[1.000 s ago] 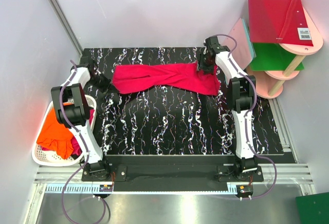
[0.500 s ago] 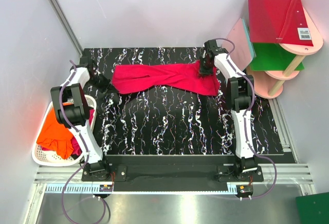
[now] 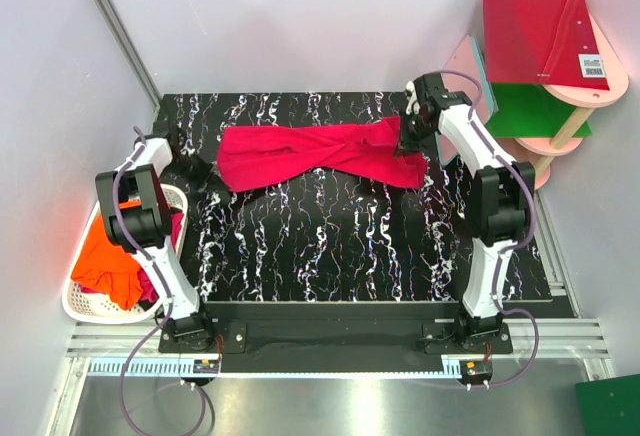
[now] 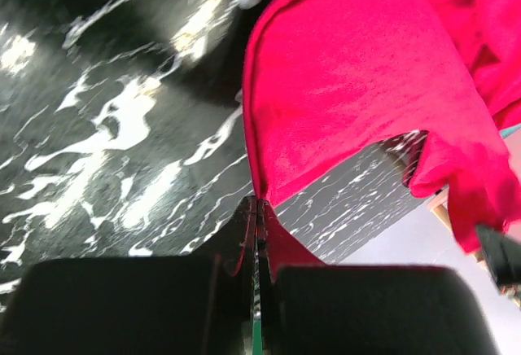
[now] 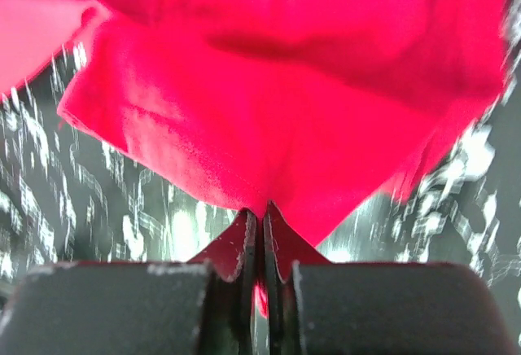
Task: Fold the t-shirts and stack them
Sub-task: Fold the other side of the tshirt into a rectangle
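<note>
We note the right end effector (image 5: 260, 208) pinching one end of the crimson t-shirt (image 3: 320, 151); the left end effector (image 4: 257, 204) pinches the opposite end. Between them it lies stretched on the desk (image 3: 330, 246), unfolded. Beyond the left one, the orange t-shirt (image 3: 108, 256) waits in its basket (image 3: 95, 314). Nothing stacked yet.

Crimson t-shirt (image 3: 320, 154) — long, rumpled band

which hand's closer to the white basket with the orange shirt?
Left. The left hand pinches the left end of the crimson t-shirt, just beyond the basket; the right hand pinches its other end, far right.
</note>
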Action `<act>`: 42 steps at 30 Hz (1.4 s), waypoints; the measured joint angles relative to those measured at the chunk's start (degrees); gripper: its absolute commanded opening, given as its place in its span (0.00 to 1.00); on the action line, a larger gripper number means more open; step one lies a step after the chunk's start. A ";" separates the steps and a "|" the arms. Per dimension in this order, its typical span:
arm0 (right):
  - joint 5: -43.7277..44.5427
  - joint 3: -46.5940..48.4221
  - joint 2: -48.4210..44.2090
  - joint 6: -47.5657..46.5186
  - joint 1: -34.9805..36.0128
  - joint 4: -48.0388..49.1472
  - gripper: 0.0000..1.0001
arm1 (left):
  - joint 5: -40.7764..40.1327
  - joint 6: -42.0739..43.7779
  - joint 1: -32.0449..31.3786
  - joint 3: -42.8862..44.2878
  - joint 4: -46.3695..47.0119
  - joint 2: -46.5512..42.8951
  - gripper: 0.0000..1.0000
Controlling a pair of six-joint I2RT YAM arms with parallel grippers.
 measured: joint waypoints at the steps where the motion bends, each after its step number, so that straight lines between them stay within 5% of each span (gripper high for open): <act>1: -1.09 -1.88 -1.57 -0.09 0.02 -0.83 0.03 | -0.02 0.02 0.15 -0.79 -0.22 -0.28 0.00; 9: -6.51 -12.33 -5.22 -0.70 0.07 -10.34 0.01 | -1.79 1.09 2.89 -3.61 -4.90 -3.28 0.00; 20: -8.17 -12.85 -5.73 -1.75 0.11 -18.69 0.02 | -1.95 -1.11 4.70 -3.54 -5.38 -8.44 0.00; 37: -7.67 -5.11 1.81 -2.05 0.11 -18.45 0.02 | 1.79 -9.42 2.89 17.40 1.46 10.54 0.00; 39: -7.65 -4.74 2.21 -2.05 0.11 -18.40 0.03 | 2.25 -10.05 2.36 19.54 1.81 12.04 0.40; 40: -7.65 -4.63 2.38 -2.03 0.11 -18.40 0.03 | 2.60 -10.73 2.10 20.63 2.21 12.92 0.79; 41: -7.65 -4.59 2.51 -2.03 0.11 -18.43 0.02 | 2.80 -10.45 1.99 21.09 2.49 13.53 0.99; 42: -7.65 -4.57 2.60 -2.03 0.11 -18.43 0.03 | 3.32 -10.93 1.77 21.57 2.84 14.25 0.99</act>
